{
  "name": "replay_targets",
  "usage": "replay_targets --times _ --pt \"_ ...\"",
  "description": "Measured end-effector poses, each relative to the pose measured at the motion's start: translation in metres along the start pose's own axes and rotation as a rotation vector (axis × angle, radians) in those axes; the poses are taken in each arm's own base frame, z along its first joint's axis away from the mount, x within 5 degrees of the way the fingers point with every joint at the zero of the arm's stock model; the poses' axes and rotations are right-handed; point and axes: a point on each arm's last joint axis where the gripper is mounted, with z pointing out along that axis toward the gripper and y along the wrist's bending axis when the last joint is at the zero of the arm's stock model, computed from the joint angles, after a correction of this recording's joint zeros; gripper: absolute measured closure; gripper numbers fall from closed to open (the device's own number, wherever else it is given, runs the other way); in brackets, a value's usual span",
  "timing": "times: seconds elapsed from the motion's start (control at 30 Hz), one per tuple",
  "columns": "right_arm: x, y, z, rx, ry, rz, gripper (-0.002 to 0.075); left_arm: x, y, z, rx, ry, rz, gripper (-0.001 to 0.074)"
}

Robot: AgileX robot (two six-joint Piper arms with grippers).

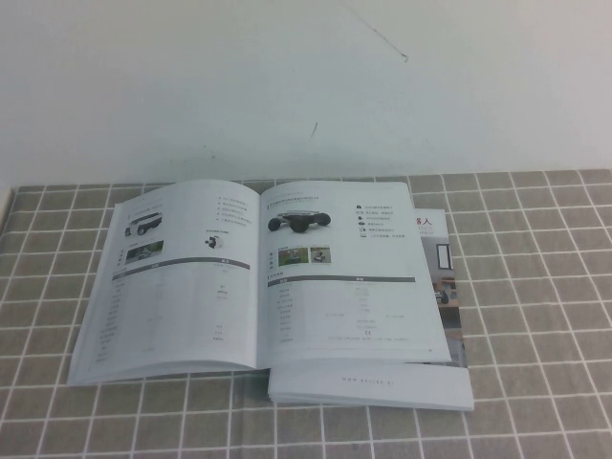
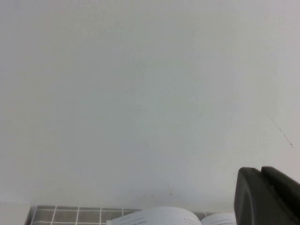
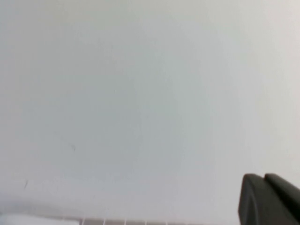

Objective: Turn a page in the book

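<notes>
The thin white softcover book (image 1: 258, 277) was seen lying open at frame centre on the grey tiled worktop (image 1: 535, 287), its right-hand glossy page (image 1: 349, 277) flat, over a stacked booklet (image 1: 382, 387). The left gripper (image 2: 267, 197) and right gripper (image 3: 269, 199) were held raised towards the white wall (image 1: 306, 76); their fingers were shut on nothing.

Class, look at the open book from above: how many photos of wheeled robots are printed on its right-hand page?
3 on the page of the book: one large near the top, two small side by side below. Neither the left gripper nor the right gripper hides any.
</notes>
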Motion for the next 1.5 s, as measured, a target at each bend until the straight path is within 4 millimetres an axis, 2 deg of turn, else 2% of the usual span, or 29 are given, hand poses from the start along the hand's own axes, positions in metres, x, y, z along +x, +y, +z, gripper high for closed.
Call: replay_targets --times 0.1,0.27,0.43,0.57,0.73,1.07,1.17,1.33,1.4,1.5 --pt "-0.007 0.001 0.018 -0.031 0.171 -0.007 0.0728 -0.006 -0.002 0.018 -0.01 0.078 -0.04 0.0737" --pt "-0.001 0.008 0.059 -0.156 0.463 -0.042 0.0728 0.0 -0.002 0.052 -0.029 0.194 -0.204 0.0737" --pt "0.016 0.021 0.1 -0.347 0.693 -0.032 0.0728 0.008 -0.003 0.095 -0.052 0.454 -0.148 0.0737" --pt "0.036 0.03 0.13 -0.464 0.794 0.004 0.0728 0.016 -0.003 0.123 -0.05 0.596 -0.081 0.0737" --pt "0.057 0.035 0.156 -0.535 0.847 0.042 0.0728 0.037 0.0 0.154 -0.053 0.717 -0.086 0.0737" --pt "0.097 0.045 0.199 -0.626 0.922 0.169 0.0722 0.104 -0.001 0.202 0.036 0.949 -0.248 0.0736" --pt "0.103 0.046 0.214 -0.648 0.952 0.182 0.065 0.12 0.002 0.212 0.029 0.966 -0.288 0.0736" --pt "0.11 0.054 0.239 -0.734 1.002 0.259 0.0416 0.148 0.009 0.225 -0.042 1.0 -0.382 0.0737" --pt "0.112 0.06 0.246 -0.767 1.016 0.264 0.0374 0.157 0.01 0.228 -0.055 1.018 -0.398 0.0737" --pt "0.115 0.077 0.258 -0.813 1.031 0.244 0.0352 0.168 0.009 0.231 -0.073 1.023 -0.369 0.0737"
